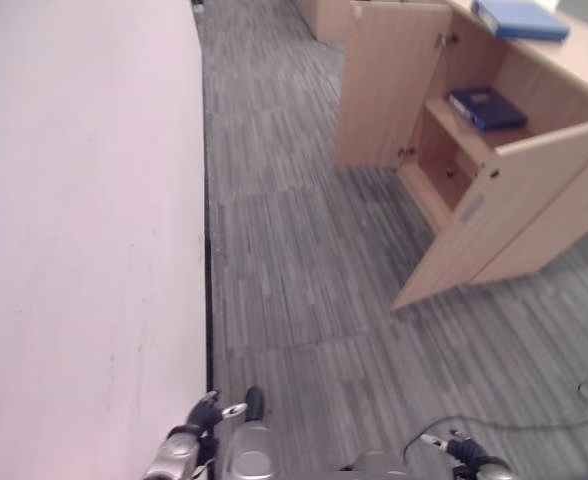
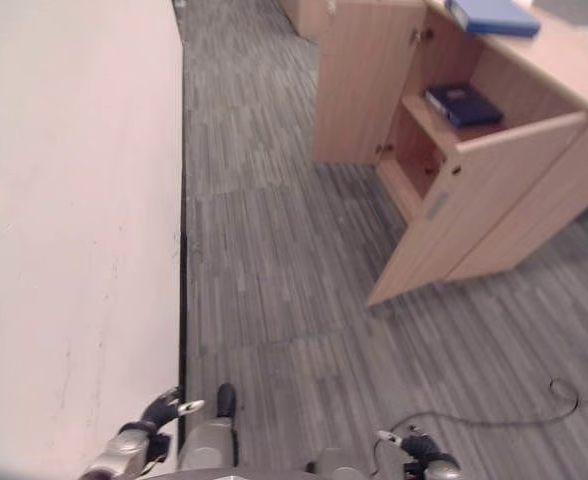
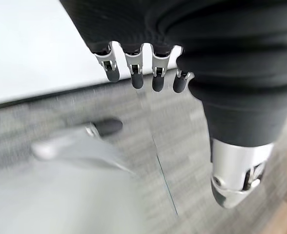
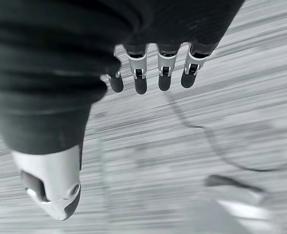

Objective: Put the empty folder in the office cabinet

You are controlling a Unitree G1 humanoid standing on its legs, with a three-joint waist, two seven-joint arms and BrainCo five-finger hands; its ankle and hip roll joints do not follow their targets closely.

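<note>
From the left eye view, a wooden office cabinet [image 1: 494, 190] stands at the upper right on grey striped carpet [image 1: 294, 280], both its doors swung open. A dark blue folder [image 1: 486, 108] lies flat on the shelf inside, and a lighter blue folder [image 1: 519, 18] lies on the cabinet's top. A pale wall [image 1: 84, 230] fills the left side. The left hand [image 1: 202, 420] shows at the bottom edge near the wall, the right hand [image 1: 464, 452] at the lower right — both well apart from the cabinet.

The right eye view gives the same layout: open cabinet, dark folder on the shelf, lighter one on top, hands low at the bottom edge.

In the left wrist view, the left hand's fingers [image 3: 135, 70] hang straight and relaxed over the carpet, thumb [image 3: 231, 180] apart — nothing in its hold.

In the right wrist view, the right hand's fingers [image 4: 164, 73] likewise hang loose above the carpet, thumb [image 4: 53, 187] apart, holding nothing.
</note>
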